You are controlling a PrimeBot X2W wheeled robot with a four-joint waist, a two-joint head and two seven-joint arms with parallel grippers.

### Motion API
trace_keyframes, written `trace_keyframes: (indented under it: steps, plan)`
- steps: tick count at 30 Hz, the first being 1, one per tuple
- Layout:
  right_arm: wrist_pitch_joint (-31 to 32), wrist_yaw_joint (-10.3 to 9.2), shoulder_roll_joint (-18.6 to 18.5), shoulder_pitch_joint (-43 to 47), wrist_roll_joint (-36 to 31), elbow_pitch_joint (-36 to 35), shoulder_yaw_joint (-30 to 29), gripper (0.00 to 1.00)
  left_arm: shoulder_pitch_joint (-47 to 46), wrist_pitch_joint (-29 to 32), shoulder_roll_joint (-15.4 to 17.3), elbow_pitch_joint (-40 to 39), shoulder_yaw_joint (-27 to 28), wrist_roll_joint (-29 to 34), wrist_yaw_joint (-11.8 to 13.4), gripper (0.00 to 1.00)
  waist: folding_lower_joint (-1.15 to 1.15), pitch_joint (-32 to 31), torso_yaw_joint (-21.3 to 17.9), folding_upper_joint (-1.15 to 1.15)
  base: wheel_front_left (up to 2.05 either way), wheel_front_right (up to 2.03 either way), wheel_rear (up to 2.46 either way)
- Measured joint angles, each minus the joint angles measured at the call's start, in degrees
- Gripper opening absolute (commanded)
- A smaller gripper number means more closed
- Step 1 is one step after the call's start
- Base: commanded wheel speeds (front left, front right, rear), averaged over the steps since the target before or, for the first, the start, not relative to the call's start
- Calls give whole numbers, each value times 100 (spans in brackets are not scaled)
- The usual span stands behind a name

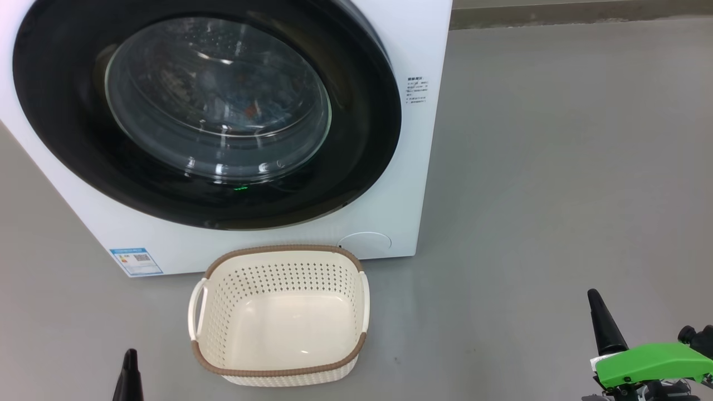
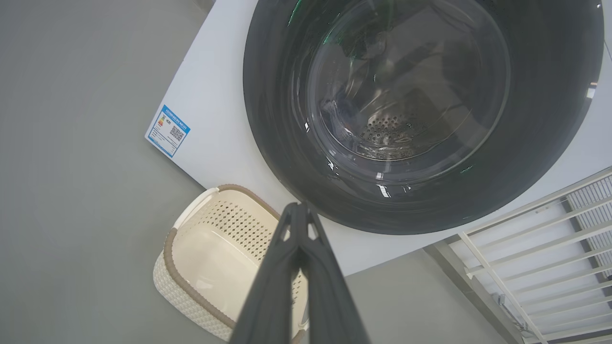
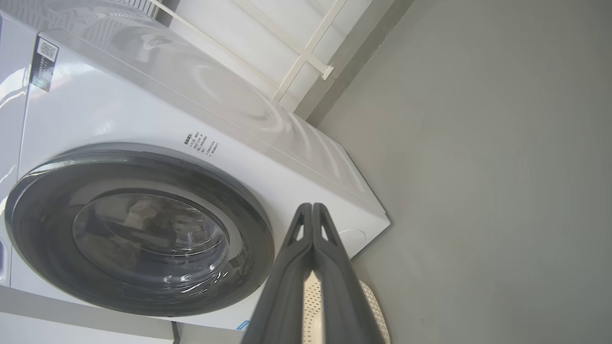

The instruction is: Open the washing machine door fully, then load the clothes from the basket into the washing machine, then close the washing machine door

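Front of the washing machine late in the loading sequence. The washing machine door lies flush against the cabinet, its black rim seated all round, so it reads as closed. Behind the glass bowl, inside the machine's drum, a patch of blue fabric with an orange-brown mark is visible; this is judged to be the clothes, though reflections blur them.

The basket stands on the floor directly before the machine's lower front, below the door, between the blue label sticker and the round cover. Its bare floor shows and no garment lies in it. Whether its rear rim touches the cabinet cannot be told.

The left gripper hangs before the machine's lower left corner, well apart from the door, jaws pressed together and holding nothing. The right gripper hangs off the machine's right side, jaws likewise closed tip to tip and empty.

Judged progress: opening, loading and closing all appear done, with nothing evidently left.
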Motion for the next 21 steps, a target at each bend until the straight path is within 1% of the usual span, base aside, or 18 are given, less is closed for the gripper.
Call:
trace_keyframes:
  steps: [21]
  plan:
    - [345, -15, 79, -19, 1066, -114, -172, 0, -88, 341, -21, -121, -59, -1322, 0, 0, 0, -31, 63, 0, 0, 0, 0]
